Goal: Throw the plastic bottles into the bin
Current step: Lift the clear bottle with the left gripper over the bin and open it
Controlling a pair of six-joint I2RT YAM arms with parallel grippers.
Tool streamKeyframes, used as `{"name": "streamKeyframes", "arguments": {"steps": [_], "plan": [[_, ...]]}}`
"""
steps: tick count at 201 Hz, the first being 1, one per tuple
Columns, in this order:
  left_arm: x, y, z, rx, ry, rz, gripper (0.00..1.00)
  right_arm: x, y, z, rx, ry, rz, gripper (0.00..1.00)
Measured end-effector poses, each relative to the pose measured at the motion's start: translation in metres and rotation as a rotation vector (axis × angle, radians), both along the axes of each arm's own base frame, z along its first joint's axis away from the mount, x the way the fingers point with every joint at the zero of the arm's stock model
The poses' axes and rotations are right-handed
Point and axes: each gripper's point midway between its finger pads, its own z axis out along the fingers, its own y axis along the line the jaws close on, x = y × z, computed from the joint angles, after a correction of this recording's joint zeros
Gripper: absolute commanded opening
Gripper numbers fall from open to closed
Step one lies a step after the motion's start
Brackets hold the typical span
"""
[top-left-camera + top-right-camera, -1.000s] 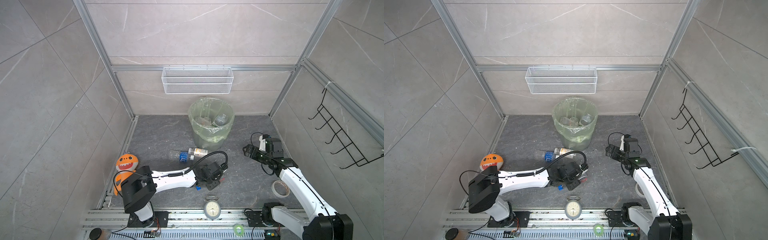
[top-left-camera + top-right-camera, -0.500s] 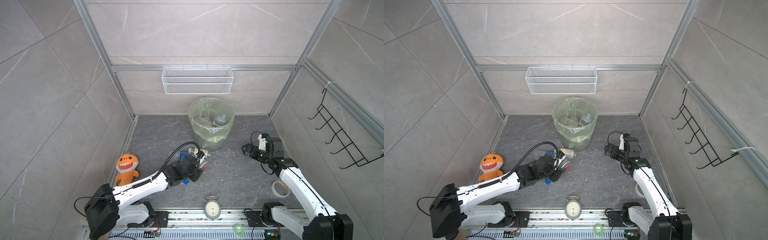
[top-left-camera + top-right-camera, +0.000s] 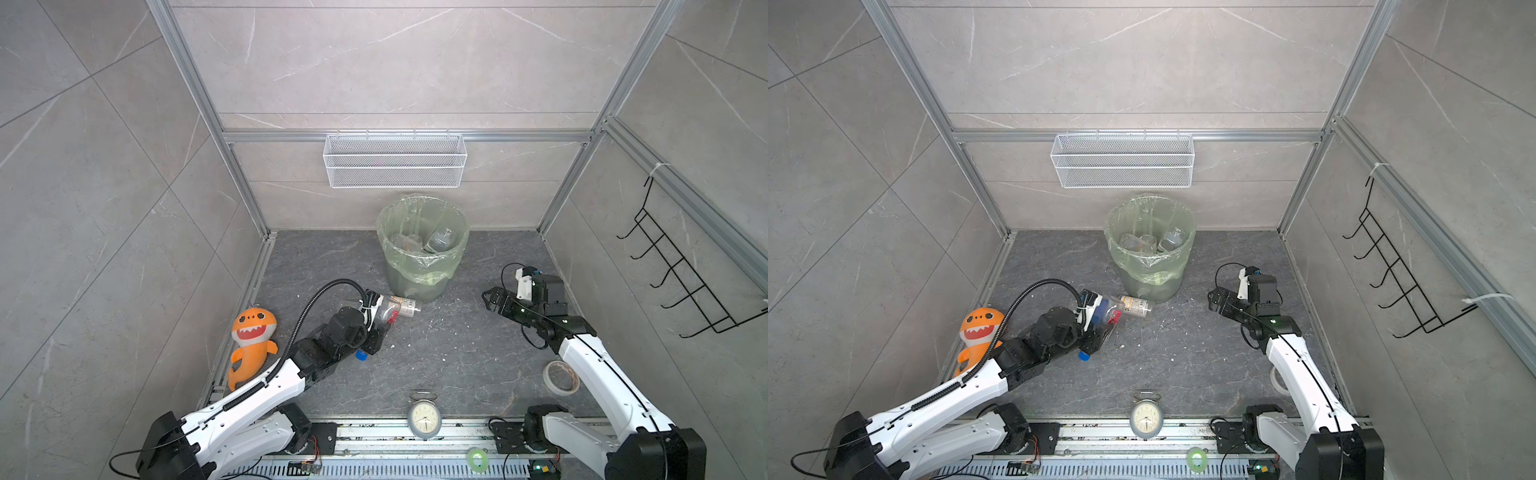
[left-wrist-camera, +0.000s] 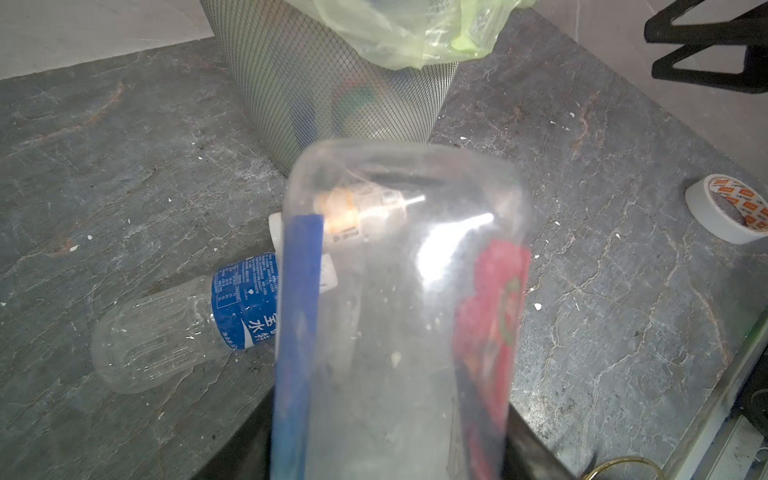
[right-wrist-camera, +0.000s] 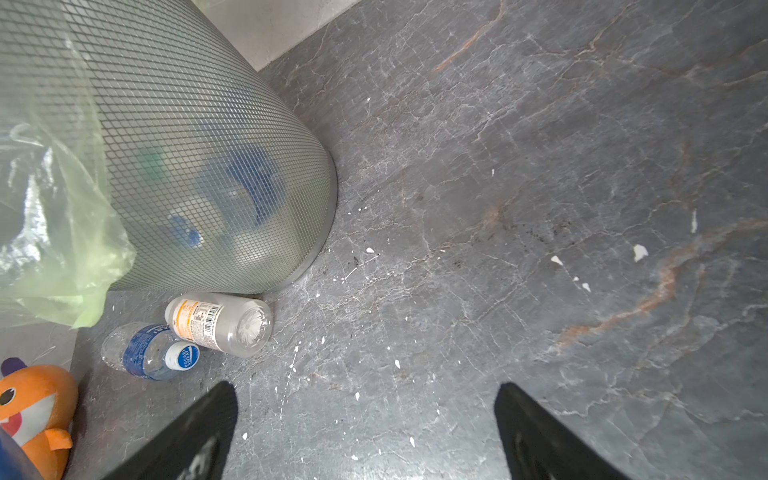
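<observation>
Dark grey stone makes up the surface (image 3: 436,365) inside a tiled, metal-framed booth. Left of centre, the left hand (image 3: 380,326) is clamped on a clear bottle (image 3: 387,313) with a blue and red label. The bottle's base is turned toward the bin (image 3: 419,270) and its blue cap toward the near side; in the left wrist view it (image 4: 399,311) fills most of the picture. The bin stands at the far middle by the wall, with a light-green bag folded over its rim and several bottles in the bin (image 3: 442,240). By its foot on the near left, an orange-labelled bottle (image 5: 220,322) lies on its side, with a blue-labelled bottle (image 5: 151,353) lying just beside it. To the right of the bin, the right hand (image 3: 486,299) hovers above bare stone with its fingers (image 5: 199,432) spread wide apart and nothing between them. Farther out, an orange plush shark (image 3: 251,345) lies at the left edge, an alarm clock (image 3: 424,419) sits at the near edge, a white tape roll (image 3: 561,377) rests near the right arm, and a white wire basket (image 3: 395,160) hangs on the far wall above the bin.
</observation>
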Motion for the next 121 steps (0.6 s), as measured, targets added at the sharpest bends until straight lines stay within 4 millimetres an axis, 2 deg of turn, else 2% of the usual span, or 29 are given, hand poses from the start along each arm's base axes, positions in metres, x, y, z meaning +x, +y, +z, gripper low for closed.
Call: {"name": "streamKeyframes", "arguments": {"steps": [29, 52, 67, 90, 110, 121], "plan": [[0.003, 0.003, 0.012, -0.031, -0.005, 0.007, 0.60, 0.001, 0.002, 0.002, 0.007, -0.007, 0.007, 0.99], [0.009, 0.000, 0.038, -0.071, -0.032, 0.008, 0.61, 0.001, 0.002, 0.002, 0.010, -0.007, 0.010, 0.99], [0.017, -0.004, 0.067, -0.116, -0.061, 0.004, 0.60, 0.000, 0.004, 0.002, 0.015, -0.006, 0.017, 0.99], [0.035, -0.017, 0.127, -0.193, -0.119, -0.010, 0.60, 0.000, 0.006, 0.002, 0.024, -0.006, 0.026, 0.99], [0.059, -0.036, 0.186, -0.251, -0.177, -0.042, 0.60, -0.001, 0.007, 0.002, 0.027, -0.006, 0.030, 0.99], [0.080, -0.048, 0.218, -0.281, -0.209, -0.060, 0.61, -0.001, 0.007, 0.002, 0.030, -0.005, 0.033, 0.99]]}}
